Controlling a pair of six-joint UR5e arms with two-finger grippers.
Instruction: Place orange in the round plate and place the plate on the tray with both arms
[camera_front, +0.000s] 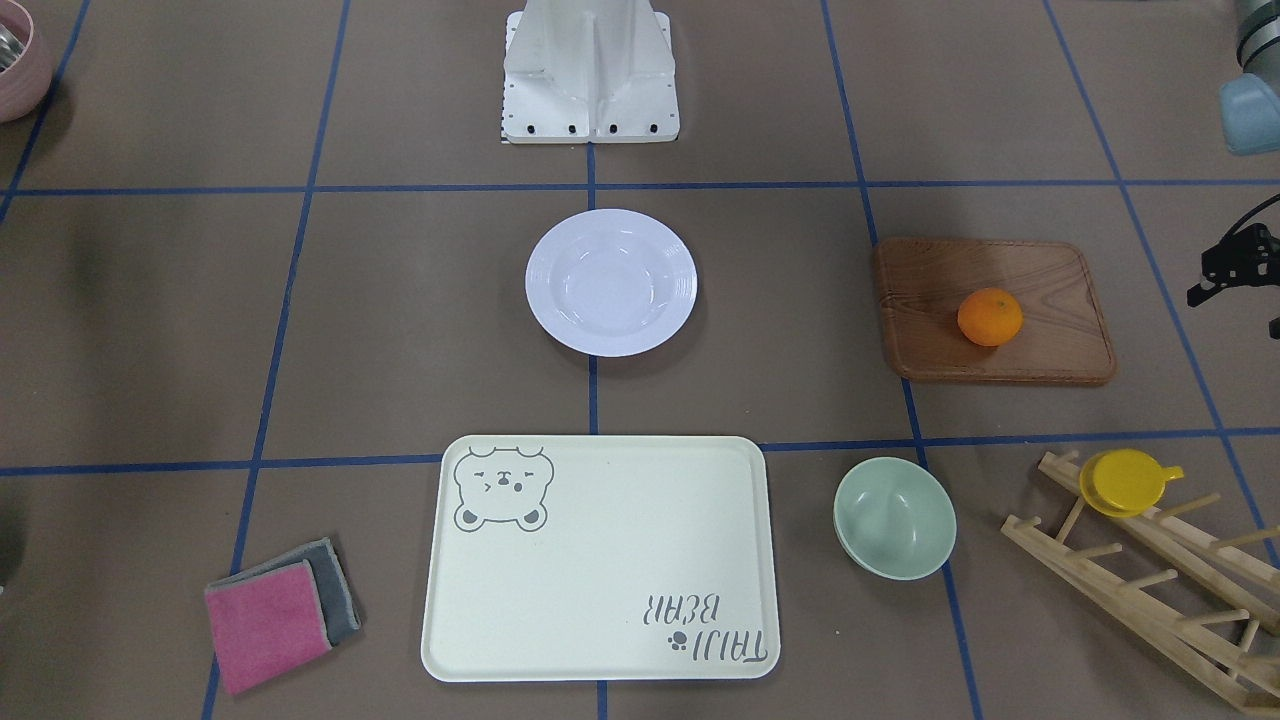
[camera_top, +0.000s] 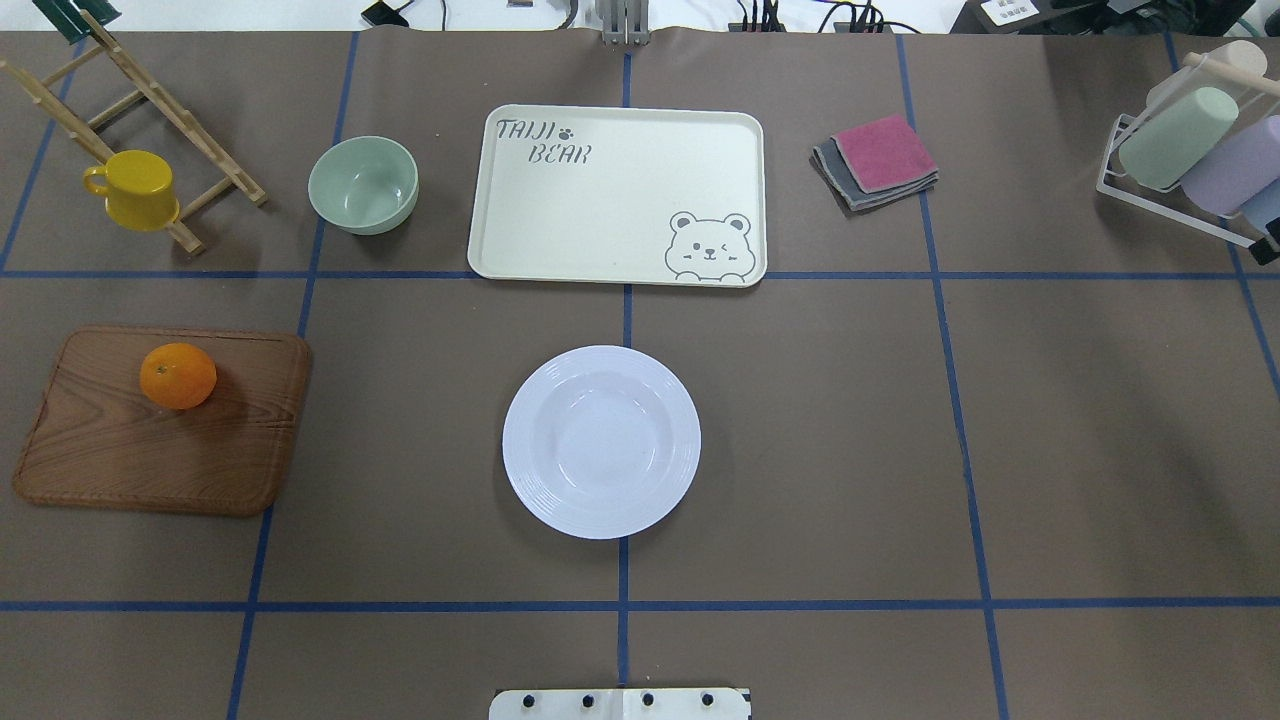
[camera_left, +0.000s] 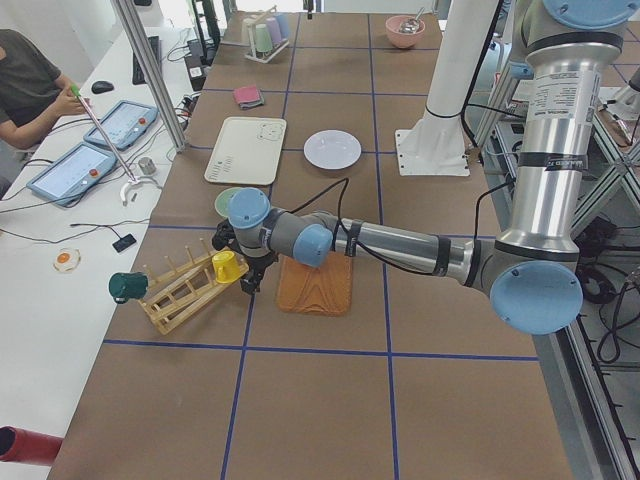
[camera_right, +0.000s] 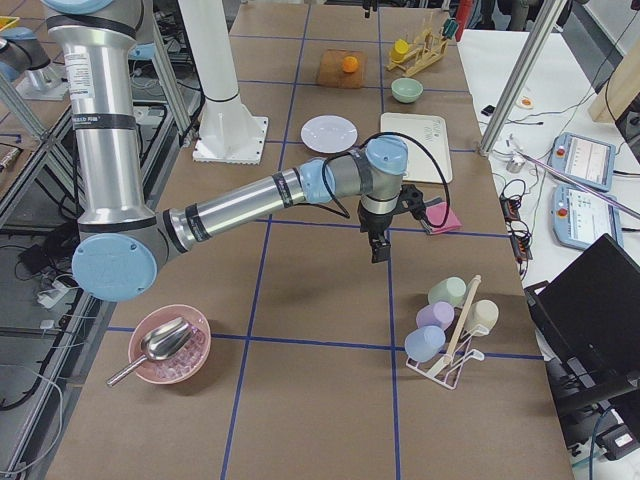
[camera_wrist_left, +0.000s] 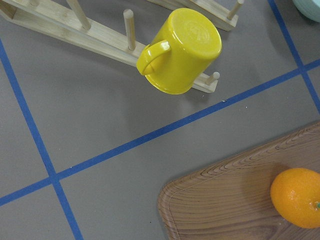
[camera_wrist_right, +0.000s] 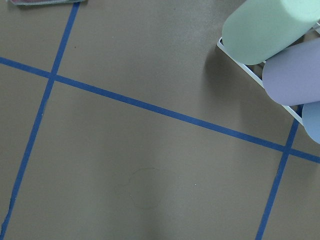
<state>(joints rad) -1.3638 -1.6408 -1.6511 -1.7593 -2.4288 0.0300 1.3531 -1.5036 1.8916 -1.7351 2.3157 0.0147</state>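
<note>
Tray (camera_front: 600, 560) lies nearest; left hand (camera_left: 247, 282), spread wide, should drop centred over the orange (camera_front: 990, 316) to stop rolling.

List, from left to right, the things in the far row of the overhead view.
yellow cup → bowl → tray → cloths → pastel cups

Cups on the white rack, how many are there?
4, all on the white rack at the table's end on the robot's right: green cup, purple cup beside it, blue cup next, cream cup on the rack's other side. More could be hidden.
</note>
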